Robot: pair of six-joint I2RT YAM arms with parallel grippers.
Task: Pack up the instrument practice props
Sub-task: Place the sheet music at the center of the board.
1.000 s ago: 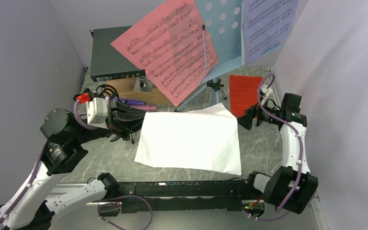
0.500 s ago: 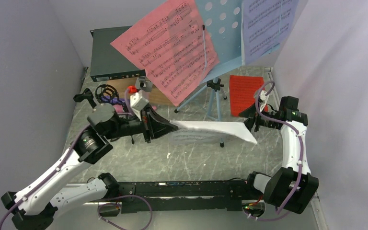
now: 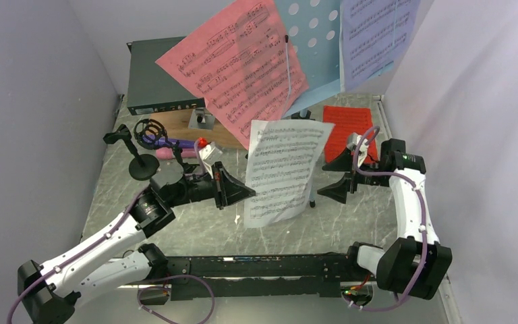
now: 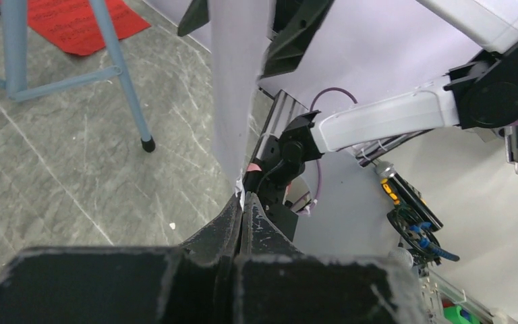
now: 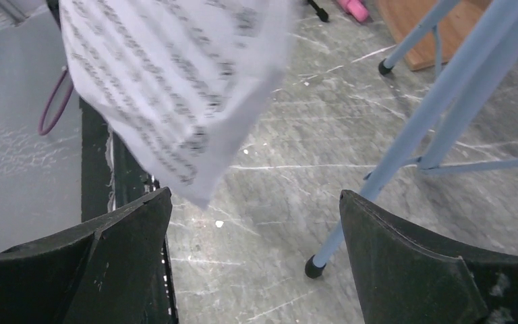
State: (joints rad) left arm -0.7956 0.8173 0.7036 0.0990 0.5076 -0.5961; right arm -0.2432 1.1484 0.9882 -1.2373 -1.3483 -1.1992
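A white printed music sheet [image 3: 284,169] is held upright above the middle of the grey marbled tabletop [image 3: 276,236], pinched at its lower left edge by the left gripper [image 3: 246,192]. In the left wrist view the jaws of the left gripper [image 4: 241,202] are seen pressed together on the paper's edge, and the white printed music sheet [image 4: 236,81] is seen edge-on, rising from them. The printed side is turned towards the near edge of the table.

The right gripper [image 3: 324,179] is placed just right of the sheet, with its fingers spread wide; no contact with the paper is shown. In the right wrist view the paper [image 5: 168,74] is seen blurred, above and to the left of the open jaws of the right gripper [image 5: 254,196].

At the far side, a light-blue perforated music tripod [image 3: 313,47] is stood on the table. A salmon-pink music sheet [image 3: 243,67] is leant on its left part and a lavender music sheet [image 3: 374,34] on its right. A bright red sheet [image 3: 344,128] is laid flat on the table at the far right, behind the right gripper.

At the far left, a black round-base mic holder [image 3: 141,165] is stood upright. A purple toy microphone [image 3: 175,143] and a pink toy microphone [image 3: 175,154] are laid just beside it, at the edge of a brown wooden board [image 3: 219,133]. A dark green flat rack box [image 3: 158,81] is set behind the board.
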